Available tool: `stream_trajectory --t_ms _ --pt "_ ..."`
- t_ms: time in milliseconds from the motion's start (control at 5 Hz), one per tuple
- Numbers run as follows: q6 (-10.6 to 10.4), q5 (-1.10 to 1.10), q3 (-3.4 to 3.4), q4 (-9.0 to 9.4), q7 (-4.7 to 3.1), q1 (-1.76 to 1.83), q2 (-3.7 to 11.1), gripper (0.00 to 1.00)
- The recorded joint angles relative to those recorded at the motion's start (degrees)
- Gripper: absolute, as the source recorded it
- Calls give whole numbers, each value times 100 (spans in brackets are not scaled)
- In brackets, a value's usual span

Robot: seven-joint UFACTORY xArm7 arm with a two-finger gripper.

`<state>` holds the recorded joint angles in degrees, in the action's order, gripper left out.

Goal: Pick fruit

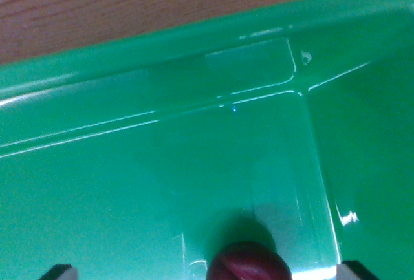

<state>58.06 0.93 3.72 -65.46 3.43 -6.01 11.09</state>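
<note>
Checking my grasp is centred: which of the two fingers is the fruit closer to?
The finger at the wrist view's right; the dark red fruit sits nearer it, with a wider gap to the other finger.

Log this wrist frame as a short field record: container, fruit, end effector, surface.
container: green plastic bin, fills most of the view
fruit: dark red rounded item at bottom edge, over the bin floor, partly cut off
end effector: two dark fingertips at the bottom corners, apart on either side of the fruit; contact not visible
surface: wooden tabletop beyond the bin rim
</note>
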Motion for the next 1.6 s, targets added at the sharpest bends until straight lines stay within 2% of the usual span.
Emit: stream_trajectory --t_ms 200,400,600,800,1000,1200,1400,1600 --pt "-253 47 10 193 0 -13 77 0" --pt "-253 47 10 193 0 -13 77 0" --pt "-504 94 20 384 0 -25 154 0" --pt "-504 94 20 384 0 -25 154 0" --pt "-742 139 30 566 -1 -37 227 0" --pt "-742 139 30 566 -1 -37 227 0" --pt "-960 180 39 733 -1 -48 294 0" --pt "-960 180 39 733 -1 -48 294 0"
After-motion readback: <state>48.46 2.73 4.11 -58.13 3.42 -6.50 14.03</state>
